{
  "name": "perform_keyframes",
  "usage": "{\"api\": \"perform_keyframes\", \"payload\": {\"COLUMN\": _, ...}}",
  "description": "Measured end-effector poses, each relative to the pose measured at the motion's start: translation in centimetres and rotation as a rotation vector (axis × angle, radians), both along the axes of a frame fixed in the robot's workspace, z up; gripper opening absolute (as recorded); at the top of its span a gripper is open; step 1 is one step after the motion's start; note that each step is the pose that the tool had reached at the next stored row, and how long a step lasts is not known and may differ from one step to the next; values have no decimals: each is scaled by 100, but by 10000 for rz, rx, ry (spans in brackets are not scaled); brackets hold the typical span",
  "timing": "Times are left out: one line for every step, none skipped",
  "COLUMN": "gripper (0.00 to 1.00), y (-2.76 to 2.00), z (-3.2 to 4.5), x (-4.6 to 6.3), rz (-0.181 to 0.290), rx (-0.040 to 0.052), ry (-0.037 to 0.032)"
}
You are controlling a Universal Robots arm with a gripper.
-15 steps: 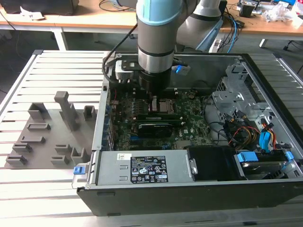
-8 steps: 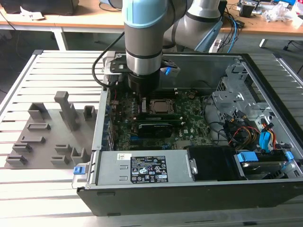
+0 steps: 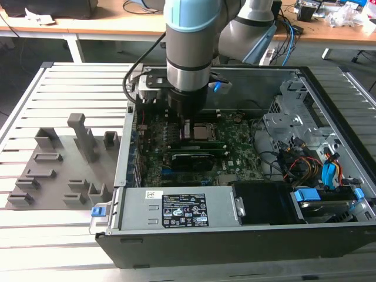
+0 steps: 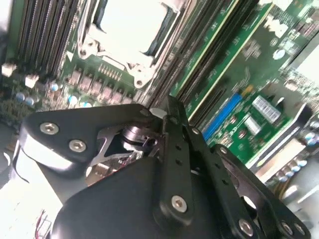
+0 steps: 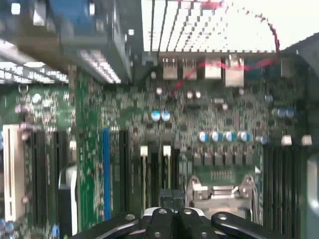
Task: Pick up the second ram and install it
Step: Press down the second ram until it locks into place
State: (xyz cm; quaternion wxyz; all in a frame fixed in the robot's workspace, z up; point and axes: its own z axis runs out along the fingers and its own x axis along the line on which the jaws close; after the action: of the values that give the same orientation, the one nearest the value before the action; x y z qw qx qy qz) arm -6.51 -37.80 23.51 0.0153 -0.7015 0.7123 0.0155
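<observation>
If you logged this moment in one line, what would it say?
arm: inside computer case | gripper: low over motherboard, beside CPU socket | ram in grip: cannot tell

Arm [image 3: 188, 53] cut off by upper edge, hiding motherboard [image 3: 235, 155] rear; second ram unidentifiable.

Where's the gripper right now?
In the exterior view the gripper is down inside the open computer case, over the motherboard beside the CPU socket.

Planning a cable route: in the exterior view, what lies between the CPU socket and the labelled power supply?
In the exterior view, a black rectangular component lies on the motherboard between the CPU socket and the power supply.
</observation>
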Motion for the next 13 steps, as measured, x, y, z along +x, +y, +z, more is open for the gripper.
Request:
{"api": "perform_keyframes", "payload": {"gripper": 11, "y": 1, "z": 0, "x": 114, "rz": 0, "rx": 1, "ry": 91}}
{"api": "perform_keyframes", "payload": {"gripper": 11, "y": 0, "z": 0, "x": 156, "rz": 2, "rx": 1, "ry": 124}}
{"api": "perform_keyframes", "payload": {"gripper": 11, "y": 0, "z": 1, "x": 196, "rz": 0, "rx": 0, "ry": 157}}
{"api": "perform_keyframes", "payload": {"gripper": 11, "y": 0, "z": 24, "x": 248, "rz": 2, "rx": -2, "ry": 194}}
{"api": "perform_keyframes", "payload": {"gripper": 11, "y": 3, "z": 120, "x": 250, "rz": 0, "rx": 0, "ry": 195}}
{"api": "perform_keyframes", "payload": {"gripper": 11, "y": 4, "z": 230, "x": 250, "rz": 1, "rx": -1, "ry": 195}}
{"api": "perform_keyframes", "payload": {"gripper": 11, "y": 4, "z": 318, "x": 250, "rz": 1, "rx": -1, "ry": 195}}
{"api": "perform_keyframes", "payload": {"gripper": 11, "y": 5, "z": 408, "x": 250, "rz": 1, "rx": -2, "ry": 196}}
{"api": "perform_keyframes", "payload": {"gripper": 11, "y": 5, "z": 479, "x": 250, "rz": 0, "rx": -1, "ry": 195}}
{"api": "perform_keyframes", "payload": {"gripper": 11, "y": 5, "z": 490, "x": 250, "rz": 1, "rx": 1, "ry": 194}}
{"api": "perform_keyframes", "payload": {"gripper": 11, "y": 5, "z": 492, "x": 250, "rz": 1, "rx": 2, "ry": 195}}
{"api": "perform_keyframes", "payload": {"gripper": 11, "y": 5, "z": 492, "x": 250, "rz": 1, "rx": 3, "ry": 195}}
{"api": "perform_keyframes", "payload": {"gripper": 11, "y": 5, "z": 492, "x": 250, "rz": 1, "rx": 4, "ry": 195}}
